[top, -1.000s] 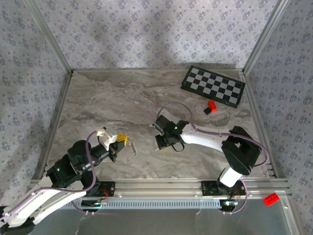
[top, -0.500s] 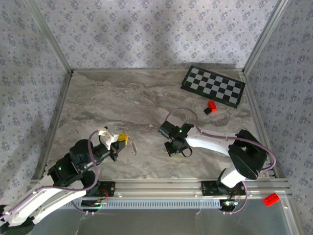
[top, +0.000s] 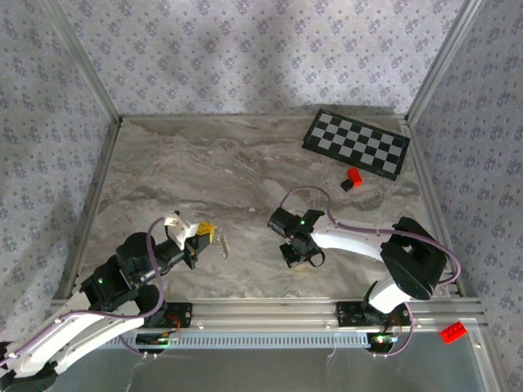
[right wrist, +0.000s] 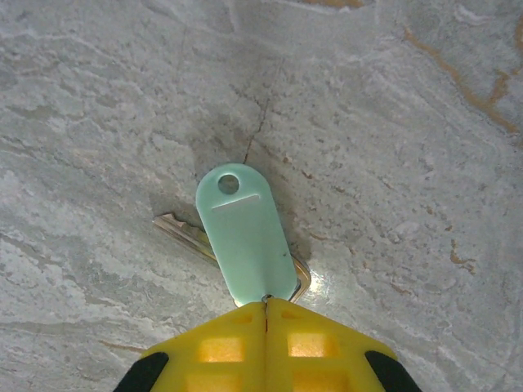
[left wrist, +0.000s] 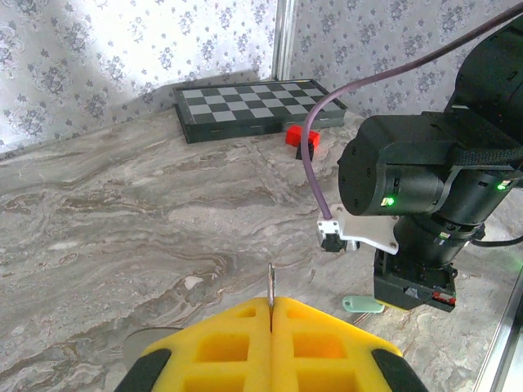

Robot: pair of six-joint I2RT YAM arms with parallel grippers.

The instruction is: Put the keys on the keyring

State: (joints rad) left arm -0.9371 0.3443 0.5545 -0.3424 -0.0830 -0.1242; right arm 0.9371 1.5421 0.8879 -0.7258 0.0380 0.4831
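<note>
Key [right wrist: 243,237] with a mint-green tag rests on the tabletop [top: 204,163] toward its near edge, directly ahead of the right claw [right wrist: 265,304]. The closed tips of that claw touch the tag's end. The left claw [left wrist: 270,306] is clamped on the keyring chain [top: 222,243], well apart to the left.

A marble-patterned tabletop [top: 204,163] lay between walls of grey floral wallpaper [top: 245,57], edged by aluminium rails [top: 270,309]. A black-and-white chessboard [top: 356,144] sat near the far right corner, angled to the back wall. Just beside its near edge stood a red block [top: 354,175], touching a smaller dark piece [top: 346,185], perhaps another block. A second red brick [top: 453,331] rested off the tabletop, beyond the near rail at the right.
</note>
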